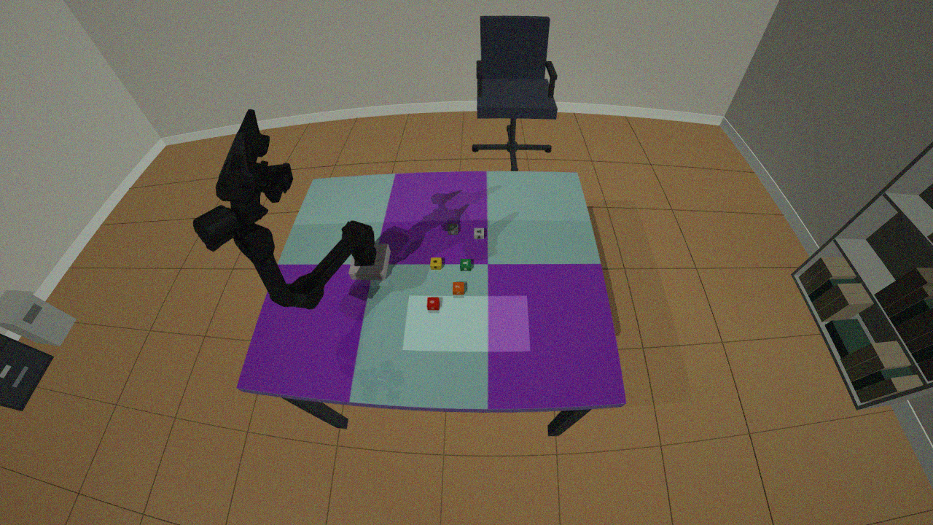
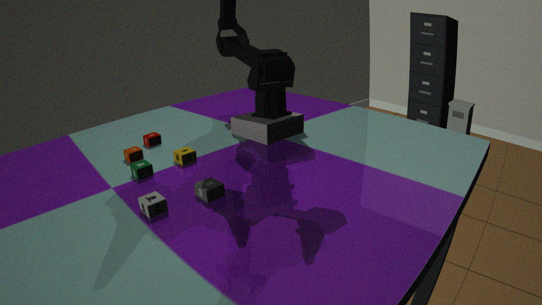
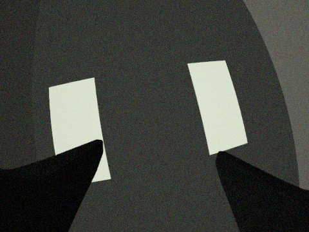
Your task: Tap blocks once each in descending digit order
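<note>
My gripper (image 3: pixel 161 152) is open, with nothing between its fingers; it points up at the ceiling, high above the table. A red block (image 1: pixel 433 303) (image 2: pixel 151 139), an orange block (image 1: pixel 459 287) (image 2: pixel 133 154), a yellow block (image 1: pixel 435 262) (image 2: pixel 184 156), a green block (image 1: pixel 466 264) (image 2: pixel 142 170), a white block (image 1: pixel 479 232) (image 2: pixel 152 204) and a dark grey block (image 1: pixel 453 227) (image 2: pixel 209 189) stand apart on the table. The dark grey block shows a 3 on its side and lies in the arm's shadow. The other digits are too small or blurred to read surely.
The arm's base block (image 1: pixel 369 266) (image 2: pixel 265 128) stands on the purple and pale green table (image 1: pixel 554 365) (image 2: pixel 397 151), near the yellow block's side. An office chair (image 1: pixel 515 98) stands beyond the far edge. The wrist view shows two ceiling lights.
</note>
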{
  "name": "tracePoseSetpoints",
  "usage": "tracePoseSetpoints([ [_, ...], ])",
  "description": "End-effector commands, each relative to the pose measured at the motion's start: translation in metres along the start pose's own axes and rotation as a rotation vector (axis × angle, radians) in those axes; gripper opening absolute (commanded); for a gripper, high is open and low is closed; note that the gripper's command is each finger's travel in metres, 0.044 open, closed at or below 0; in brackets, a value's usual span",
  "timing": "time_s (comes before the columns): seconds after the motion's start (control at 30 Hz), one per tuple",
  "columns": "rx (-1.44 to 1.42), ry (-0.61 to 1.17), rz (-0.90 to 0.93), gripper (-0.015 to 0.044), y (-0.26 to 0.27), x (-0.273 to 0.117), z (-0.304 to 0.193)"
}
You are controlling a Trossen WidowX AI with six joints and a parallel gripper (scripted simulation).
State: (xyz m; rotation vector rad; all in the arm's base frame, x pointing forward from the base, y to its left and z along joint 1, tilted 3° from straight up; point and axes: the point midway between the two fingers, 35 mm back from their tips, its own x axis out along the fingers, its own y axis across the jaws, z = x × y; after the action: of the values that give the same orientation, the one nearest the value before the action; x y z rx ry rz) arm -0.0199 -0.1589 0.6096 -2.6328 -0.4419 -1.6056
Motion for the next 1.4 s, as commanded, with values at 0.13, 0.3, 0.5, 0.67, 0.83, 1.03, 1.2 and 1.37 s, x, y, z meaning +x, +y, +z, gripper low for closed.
tracePoseSetpoints([
  [0.13,-0.226,-0.086,-0.071,0.04,-0.044,0.02,0.018],
  [0.3,-0.598,-0.214,-0.194,0.04,-0.1,0.04,0.054],
  [0.5,-1.078,-0.399,-0.413,0.04,-0.153,0.056,0.129],
  [0.67,-1.434,-0.561,-0.66,0.04,-0.174,0.055,0.205],
  [0.83,-1.701,-0.71,-0.957,0.04,-0.172,0.038,0.279],
  [1.03,-1.887,-0.863,-1.401,0.04,-0.146,-0.002,0.359],
  [1.2,-1.892,-0.94,-1.817,0.04,-0.114,-0.051,0.41],
  [1.37,-1.746,-0.946,-2.235,0.04,-0.078,-0.109,0.442],
])
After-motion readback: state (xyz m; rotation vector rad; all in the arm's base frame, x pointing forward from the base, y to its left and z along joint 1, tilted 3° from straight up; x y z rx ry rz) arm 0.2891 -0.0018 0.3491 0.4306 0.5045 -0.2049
